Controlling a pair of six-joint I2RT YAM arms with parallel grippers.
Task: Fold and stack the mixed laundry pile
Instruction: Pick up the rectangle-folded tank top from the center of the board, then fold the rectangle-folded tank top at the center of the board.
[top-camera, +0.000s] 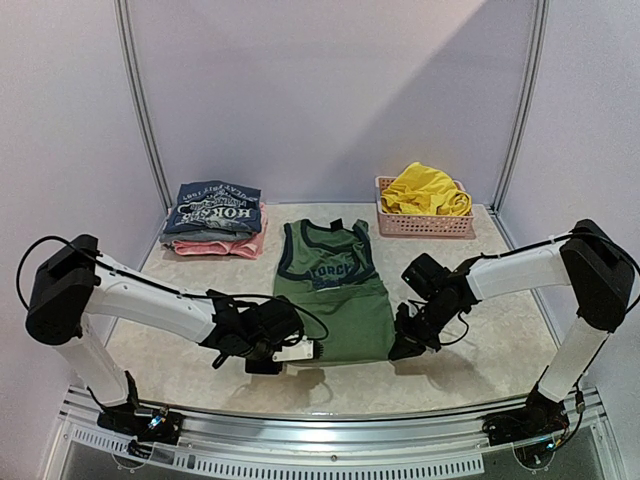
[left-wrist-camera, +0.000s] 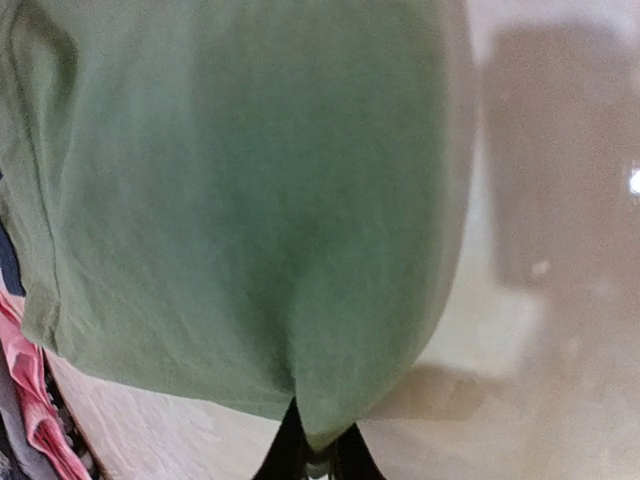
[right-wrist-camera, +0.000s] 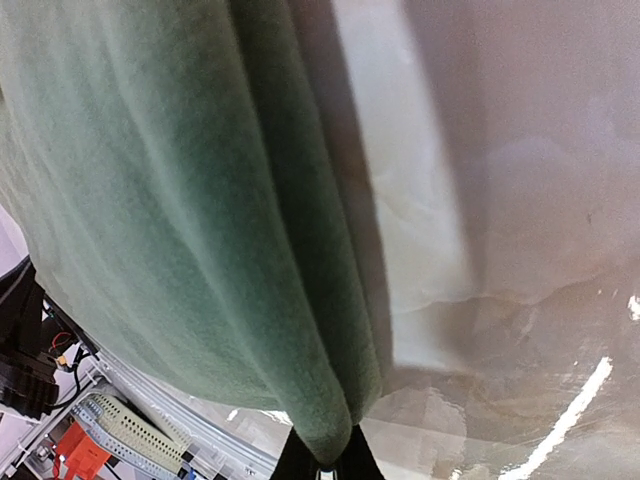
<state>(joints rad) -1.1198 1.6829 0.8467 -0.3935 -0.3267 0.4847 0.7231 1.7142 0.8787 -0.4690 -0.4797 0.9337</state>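
The olive-green sleeveless shirt (top-camera: 335, 290) lies flat at the table's middle, logo up, neck toward the back. My left gripper (top-camera: 288, 352) is shut on its near left hem corner, with green cloth (left-wrist-camera: 260, 200) pinched between the black fingers (left-wrist-camera: 285, 455). My right gripper (top-camera: 403, 347) is shut on the near right hem corner; the cloth (right-wrist-camera: 200, 230) hangs in a fold from the fingers (right-wrist-camera: 295, 462). The bright yellow shorts (top-camera: 425, 190) lie bunched in the pink basket (top-camera: 425, 224) at the back right.
A stack of folded garments (top-camera: 215, 218), dark blue on top and pink beneath, sits at the back left. Its pink edge shows in the left wrist view (left-wrist-camera: 30, 400). The metal rail (top-camera: 330, 440) runs along the table's near edge.
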